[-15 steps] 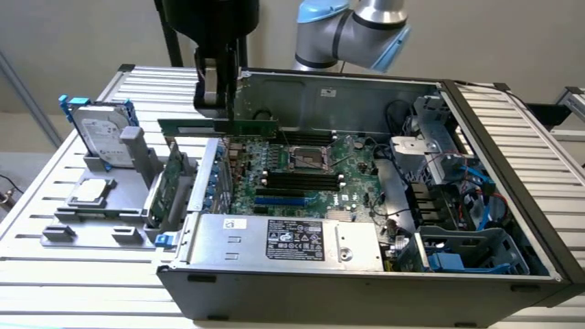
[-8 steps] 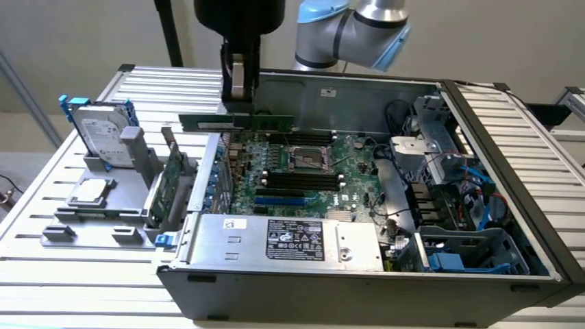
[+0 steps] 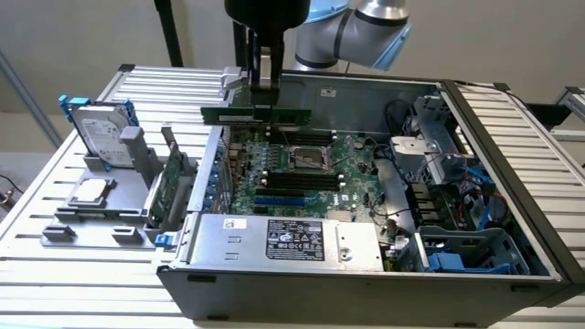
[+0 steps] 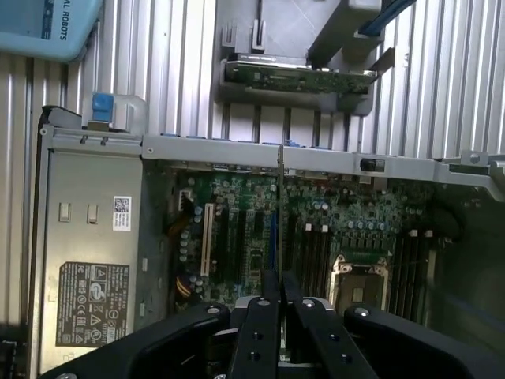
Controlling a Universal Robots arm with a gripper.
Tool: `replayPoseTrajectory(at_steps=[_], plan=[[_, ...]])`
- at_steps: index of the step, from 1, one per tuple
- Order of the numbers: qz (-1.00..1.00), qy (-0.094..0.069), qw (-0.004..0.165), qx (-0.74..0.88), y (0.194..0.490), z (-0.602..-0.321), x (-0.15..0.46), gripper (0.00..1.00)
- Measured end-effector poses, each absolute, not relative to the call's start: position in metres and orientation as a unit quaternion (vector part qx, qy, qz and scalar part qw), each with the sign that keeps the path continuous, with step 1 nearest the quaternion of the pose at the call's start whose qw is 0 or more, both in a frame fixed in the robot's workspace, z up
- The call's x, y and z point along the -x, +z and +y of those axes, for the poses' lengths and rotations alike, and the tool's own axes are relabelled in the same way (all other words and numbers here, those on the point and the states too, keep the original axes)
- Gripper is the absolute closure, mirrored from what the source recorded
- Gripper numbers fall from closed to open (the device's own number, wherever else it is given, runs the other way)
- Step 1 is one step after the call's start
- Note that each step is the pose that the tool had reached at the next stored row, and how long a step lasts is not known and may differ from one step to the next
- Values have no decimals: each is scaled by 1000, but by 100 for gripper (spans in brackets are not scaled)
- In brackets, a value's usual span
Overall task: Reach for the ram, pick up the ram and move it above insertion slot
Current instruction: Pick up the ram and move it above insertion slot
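ram held above the open case

we list the pincer [image 3: 265,82] first: it hangs from the arm [image 3: 366,31] over the far side of the open case [image 3: 366,274], and its black fingers [image 4: 260,332] are clamped on the ram [image 3: 256,115]. in the exterior view the ram is a long green stick held level and lifted clear of the board [image 3: 302,164], gripped near its middle. in the wrist view we see it edge-on, a thin line running out from between the fingers [image 4: 280,205].

next, the slots [image 3: 302,181]: a set of long black parallel sockets on the board, just on the near side of the square silver processor socket [image 3: 309,159]. a second pair [image 3: 306,137] lies on the far side of that socket, closer under the ram. we cannot tell which slot the ram stands over. a short blue socket [image 3: 279,201] sits just in front of the near set.

other items in the case: a grey power supply [image 3: 288,241] with a black label at the front, and drive bays with blue cables [image 3: 457,199] toward the exterior view's right.

outside the case, on the ribbed tabletop [image 3: 55,274] toward the exterior view's left: a silver hard drive [image 3: 103,133] standing in a grey holder [image 3: 101,205], and a green expansion card [image 3: 166,185] on edge just beside the case wall.
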State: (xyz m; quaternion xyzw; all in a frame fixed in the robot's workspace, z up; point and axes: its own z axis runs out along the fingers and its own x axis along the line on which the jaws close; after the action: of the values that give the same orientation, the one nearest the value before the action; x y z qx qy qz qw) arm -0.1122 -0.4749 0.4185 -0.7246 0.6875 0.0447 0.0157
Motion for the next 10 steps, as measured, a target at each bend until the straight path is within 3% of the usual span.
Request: replayPoseTrajectory(at_steps=[10], plan=[[688, 44, 15, 725, 416, -451, 90, 87]])
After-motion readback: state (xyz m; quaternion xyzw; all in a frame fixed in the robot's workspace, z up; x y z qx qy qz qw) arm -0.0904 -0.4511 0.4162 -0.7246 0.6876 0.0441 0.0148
